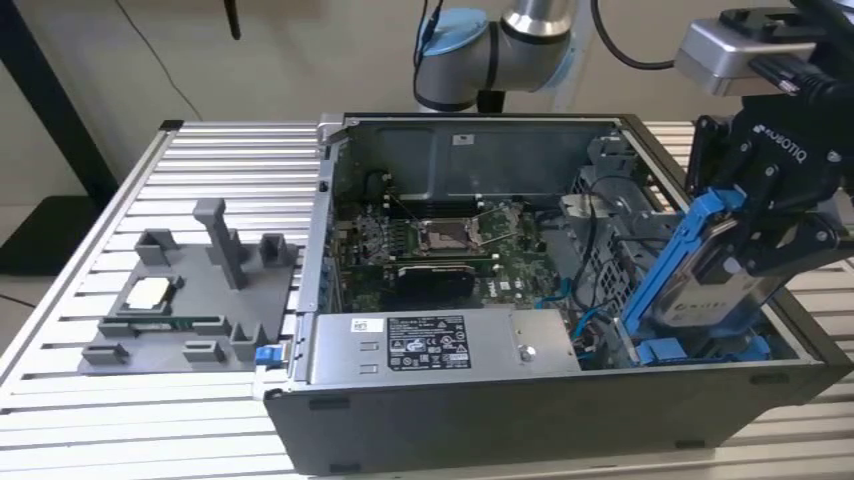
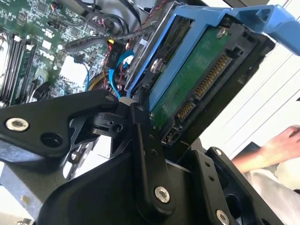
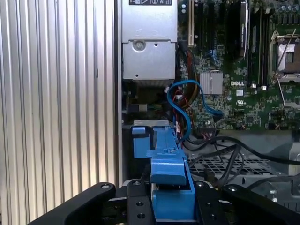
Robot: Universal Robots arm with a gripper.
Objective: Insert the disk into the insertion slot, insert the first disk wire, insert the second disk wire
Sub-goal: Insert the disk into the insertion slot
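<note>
In the exterior view my gripper [image 1: 754, 245] is shut on the disk [image 1: 714, 285], a silver-grey drive in a bright blue caddy [image 1: 683, 240]. The disk hangs tilted, its low end just above the blue-edged insertion slot [image 1: 701, 350] at the open computer case's near corner, at the exterior view's right. The second wrist view shows the disk's green board and connector pins [image 2: 199, 77] beyond my black fingers [image 2: 143, 136]. In the first wrist view the caddy [image 3: 171, 185] sits between the fingers. Blue disk wires [image 3: 180, 110] curl loose beside the bay.
The case [image 1: 534, 420] lies open on a slatted aluminium table [image 1: 200, 420], with the motherboard [image 1: 441, 240] and a grey power-supply box [image 1: 427, 340] inside. A grey fixture plate [image 1: 187, 300] lies at the exterior view's left. A person's hand [image 2: 281, 143] is near the table edge.
</note>
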